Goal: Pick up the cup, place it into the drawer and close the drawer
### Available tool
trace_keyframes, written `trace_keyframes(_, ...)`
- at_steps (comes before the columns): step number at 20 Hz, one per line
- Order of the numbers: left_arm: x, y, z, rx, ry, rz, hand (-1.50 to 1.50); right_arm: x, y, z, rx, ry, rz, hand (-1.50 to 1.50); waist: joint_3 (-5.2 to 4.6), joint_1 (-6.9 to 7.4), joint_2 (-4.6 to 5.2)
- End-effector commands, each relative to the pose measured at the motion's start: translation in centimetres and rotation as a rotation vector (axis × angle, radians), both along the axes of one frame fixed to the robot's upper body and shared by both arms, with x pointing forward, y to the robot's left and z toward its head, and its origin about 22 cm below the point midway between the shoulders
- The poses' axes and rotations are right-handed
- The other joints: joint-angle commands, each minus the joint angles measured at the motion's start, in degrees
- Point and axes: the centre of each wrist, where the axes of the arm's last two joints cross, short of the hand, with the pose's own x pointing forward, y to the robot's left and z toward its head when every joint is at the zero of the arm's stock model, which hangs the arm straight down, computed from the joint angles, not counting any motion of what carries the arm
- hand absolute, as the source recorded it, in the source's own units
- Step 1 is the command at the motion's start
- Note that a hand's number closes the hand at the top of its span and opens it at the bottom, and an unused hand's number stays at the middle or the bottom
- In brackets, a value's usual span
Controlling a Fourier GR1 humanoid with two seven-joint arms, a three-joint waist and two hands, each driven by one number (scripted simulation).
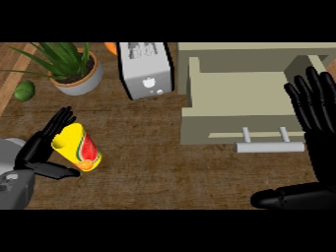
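A yellow cup [79, 146] with a red and green fruit print lies tilted on the wooden counter at the lower left. My left hand [43, 150] is right beside it, fingers straight along its left side and thumb under its lower end, not curled round it. The beige drawer [232, 93] stands pulled open at the upper right, its inside bare, with a pale bar handle [269, 146] on its front. My right hand [321, 123] is open, fingers straight and pointing up, over the drawer's right edge, its thumb low at the right.
A potted green plant [72, 69] stands at the upper left, with a green fruit [25, 90] to its left. A silver box-like appliance [147, 69] stands between the plant and the drawer. An orange thing [111, 47] peeks out behind it.
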Motion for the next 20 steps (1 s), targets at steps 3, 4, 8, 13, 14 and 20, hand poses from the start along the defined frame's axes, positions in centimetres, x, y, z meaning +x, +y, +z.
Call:
trace_keyframes(3, 0.0, -0.8, -1.1, -0.162, 0.014, -0.115, -1.50, -0.3, -0.1, 1.7, 0.004, -0.014, 0.025, -1.50, -0.51, -0.53, 0.29)
trace_keyframes(4, -1.0, -2.0, -2.4, -0.178, 0.015, -0.119, -1.50, 0.2, 0.6, 1.8, 0.012, -0.010, -0.003, -1.50, -0.51, -0.06, 0.26)
trace_keyframes(8, -0.8, -1.5, -2.3, -0.194, 0.029, -0.122, -1.50, 0.9, 0.4, -0.2, -0.003, 0.002, -0.007, -1.50, -0.49, -0.06, 0.44)
trace_keyframes(13, -2.0, -3.1, -3.9, -0.242, 0.054, -0.127, -1.50, 0.2, 0.7, -0.1, 0.007, -0.005, 0.002, -1.50, -0.51, -0.08, 0.42)
trace_keyframes(14, 0.3, -4.0, -2.8, -0.244, 0.064, -0.125, -1.50, 0.1, 0.1, 0.8, 0.023, -0.009, 0.006, -1.50, -0.52, -0.74, 0.47)
trace_keyframes(20, 0.2, -4.1, -2.7, -0.347, 0.085, -0.209, -1.50, -0.2, -0.6, 0.8, -0.008, -0.003, 0.031, -1.50, -0.57, -1.00, 0.58)
